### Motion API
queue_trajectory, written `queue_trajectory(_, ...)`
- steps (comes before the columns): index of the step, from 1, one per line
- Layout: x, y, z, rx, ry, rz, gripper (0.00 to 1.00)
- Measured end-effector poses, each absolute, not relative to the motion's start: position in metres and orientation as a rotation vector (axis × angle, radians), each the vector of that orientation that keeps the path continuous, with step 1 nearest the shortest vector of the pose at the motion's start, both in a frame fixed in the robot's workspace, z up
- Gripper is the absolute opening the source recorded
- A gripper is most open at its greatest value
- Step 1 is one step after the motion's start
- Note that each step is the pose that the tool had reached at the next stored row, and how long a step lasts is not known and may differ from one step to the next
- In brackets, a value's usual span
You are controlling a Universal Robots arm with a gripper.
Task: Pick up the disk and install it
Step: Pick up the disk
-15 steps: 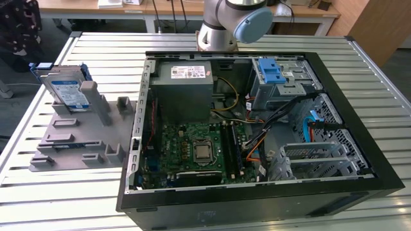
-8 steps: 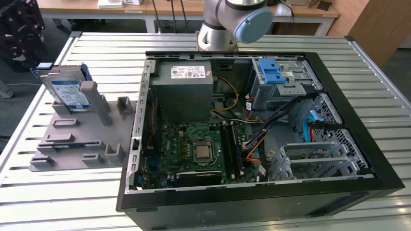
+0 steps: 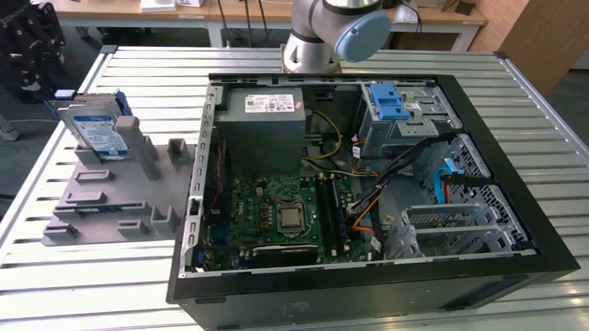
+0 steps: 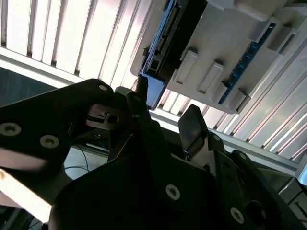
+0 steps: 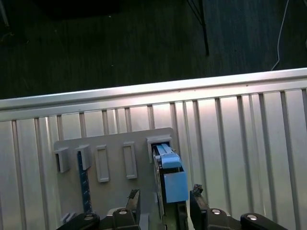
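Closest to me in both wrist views is the gripper point(image 5: 165, 197) point(image 4: 165, 105). It is open, its two dark fingers point(image 5: 133, 199) spread apart and holding nothing. In the first wrist view the disk point(image 5: 170, 177) shows in the gap between the fingertips, and I see bare space on either side of it, so I read no contact.

The disk stands on edge in a slot of the grey plastic holder point(image 5: 115, 191). Its blue carrier faces the first wrist camera. In the second wrist view I see its point(image 4: 160, 48) blue end and dark side against the pale holder point(image 4: 225, 48). In the exterior view the disk point(image 3: 99, 134) is upright at the far end of the holder point(image 3: 110, 200), with its white-and-blue label facing the camera. It is not yet lifted and sits outside the computer.

A thin blue strip point(image 5: 84, 184) stands in another slot of the holder, well apart from the disk. The holder lies flat on the ribbed metal surface point(image 3: 83, 283), toward the exterior view's left.

Just beside the holder, on its right in the exterior view, lies the open black computer case point(image 3: 368, 293). Inside it I can see the green motherboard point(image 3: 276, 207) and the grey power-supply box point(image 3: 262, 131). There is also a metal drive cage with a blue latch point(image 3: 391, 103). The arm's base point(image 3: 322, 34) rises beyond the case's far edge.
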State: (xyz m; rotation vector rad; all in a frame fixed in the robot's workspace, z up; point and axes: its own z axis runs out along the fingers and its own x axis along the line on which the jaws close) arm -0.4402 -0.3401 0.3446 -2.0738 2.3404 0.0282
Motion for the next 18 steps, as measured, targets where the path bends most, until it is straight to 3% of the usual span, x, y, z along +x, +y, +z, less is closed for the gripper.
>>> queue_trajectory(18, -0.447, -0.335, 0.326, -2.07, 2.32, 0.001, 0.53)
